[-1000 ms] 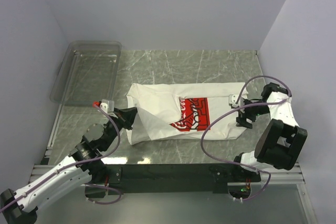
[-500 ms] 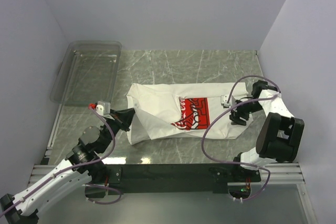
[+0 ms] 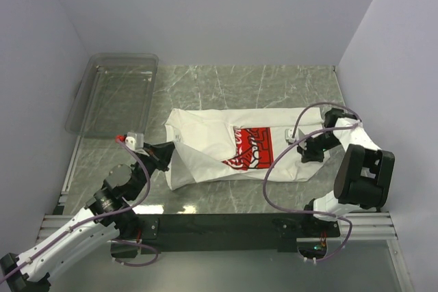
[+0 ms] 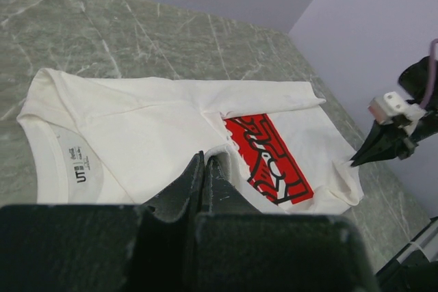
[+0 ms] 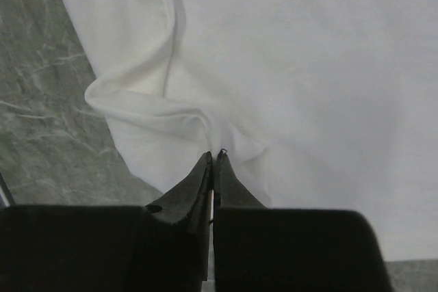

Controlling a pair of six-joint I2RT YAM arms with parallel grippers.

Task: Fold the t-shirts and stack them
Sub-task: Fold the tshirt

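Two small shifts against a second ago: right claw now a little further in over the counter, closer to the print; left claw drawn slightly back toward its own side (right claw lowered and closed on the cloth over the last half second). Both pinched tight on cloth: on the right, fingertips pressed together with a puckered fold of white fabric gathered at them; on the left, tips closed at a crimped edge at the collar end. White t-shirt lying mid-counter between the two claws, well apart from the clear bin at the far left. Folded lengthwise into a long band, one sleeve laid along the far edge, red square print with white and black lettering partly covered by a folded flap, collar and neck label at the end near the left claw, hem corner at the right end bunched and lifted.
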